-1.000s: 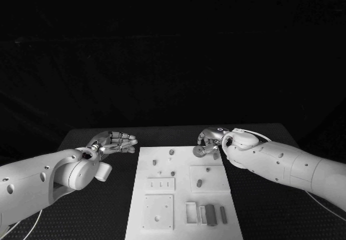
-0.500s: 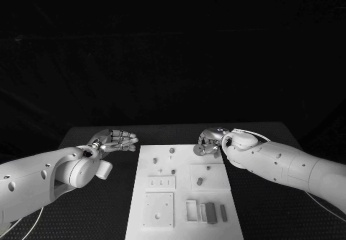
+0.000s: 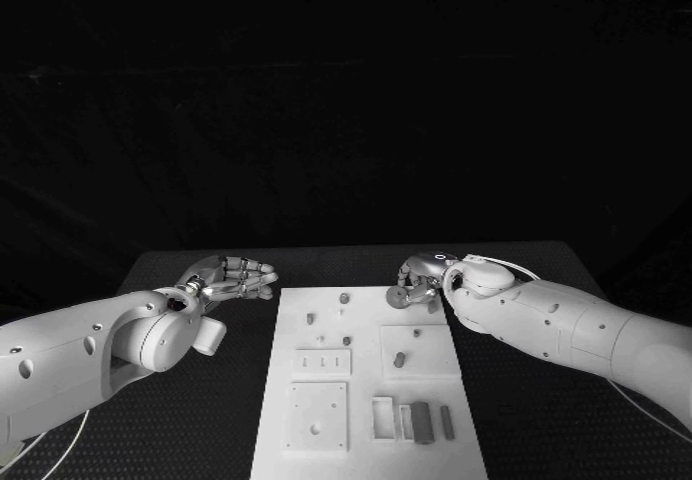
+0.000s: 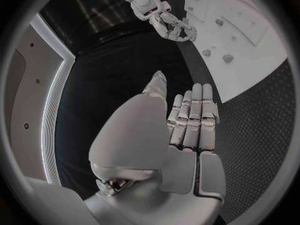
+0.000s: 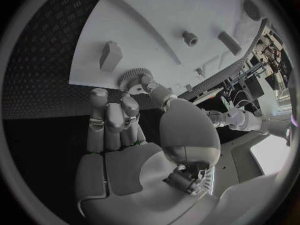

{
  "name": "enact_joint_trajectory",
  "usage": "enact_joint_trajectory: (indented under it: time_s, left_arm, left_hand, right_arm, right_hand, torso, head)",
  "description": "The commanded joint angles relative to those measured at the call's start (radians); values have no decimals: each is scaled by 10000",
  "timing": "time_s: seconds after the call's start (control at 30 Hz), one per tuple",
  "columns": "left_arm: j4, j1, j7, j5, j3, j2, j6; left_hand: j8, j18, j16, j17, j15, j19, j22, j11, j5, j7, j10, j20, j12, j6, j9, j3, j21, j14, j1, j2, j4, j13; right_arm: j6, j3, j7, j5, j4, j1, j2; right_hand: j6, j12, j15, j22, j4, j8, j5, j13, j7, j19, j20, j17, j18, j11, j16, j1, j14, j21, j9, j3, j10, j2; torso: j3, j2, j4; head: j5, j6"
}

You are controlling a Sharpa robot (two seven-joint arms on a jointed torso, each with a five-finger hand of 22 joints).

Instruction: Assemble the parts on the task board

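Observation:
The white task board (image 3: 361, 385) lies in the middle of the black table. My right hand (image 3: 423, 278) is at the board's far right corner and pinches a small round toothed gear (image 3: 400, 297) between thumb and fingers. The right wrist view shows that gear (image 5: 131, 78) held at the board's (image 5: 187, 10) edge, beside a small block (image 5: 110, 56) and a peg (image 5: 189, 37). My left hand (image 3: 231, 279) hovers just left of the board's far left corner, fingers extended and holding nothing (image 4: 187, 120). Small pegs (image 3: 343, 298) stand at the far end of the board.
Near the board's front edge, dark bars (image 3: 421, 422) lie beside a white frame (image 3: 382, 420). Square raised plates (image 3: 323, 364) sit mid-board. My white forearms (image 3: 577, 330) flank the board on both sides. The table's far edge runs just behind the hands.
The whole picture has shifted slightly upward. My right hand keeps the gear at the board's far right corner, and the left hand stays open beside the board.

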Motion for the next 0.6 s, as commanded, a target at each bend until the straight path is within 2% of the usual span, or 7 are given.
enact_joint_trajectory:
  time_s: [0.03, 0.43, 0.6]
  left_arm:
    - [15, 10, 94, 36, 11, 13, 145]
    - [-5, 10, 88, 36, 11, 14, 151]
    - [-22, 9, 85, 36, 10, 22, 147]
  left_hand:
    - [-63, 13, -43, 13, 24, 81, -8, 13, -48, 96, 0, -11, -36, -51, -12, -14, -50, 72, -120, 12, -3, -8]
    - [-63, 14, -51, 21, 23, 81, -7, 13, -48, 96, 2, -12, -41, -51, -12, -13, -54, 73, -117, 12, -7, -8]
    - [-64, 14, -54, 24, 23, 82, -7, 12, -48, 95, 2, -13, -43, -52, -12, -12, -55, 74, -115, 14, -8, -8]
  right_arm:
    - [268, -47, 95, -110, -40, -81, 38]
    - [285, -145, 59, -140, -7, -164, 93]
    - [194, -150, 39, -155, 77, -165, 90]
  right_hand:
    - [139, 71, -30, 190, -42, 38, 53, -29, 74, 45, -65, -38, 260, 280, 64, 15, -44, 35, -21, 45, -346, 122]
    - [167, 129, -34, 192, -108, 55, 50, -99, 67, 34, -64, -50, 260, 274, 87, -22, -43, 51, -23, -4, -372, 6]
    - [50, 165, -18, 184, -116, -10, 53, -172, 93, 12, -59, -157, 260, 296, 85, -37, -114, 46, -62, -25, -417, -194]
  torso:
    - [2, -6, 2]
    - [3, 1, -5]
    - [5, -3, -17]
  head:
    - [24, -40]
    - [38, -110]
    - [37, -130]
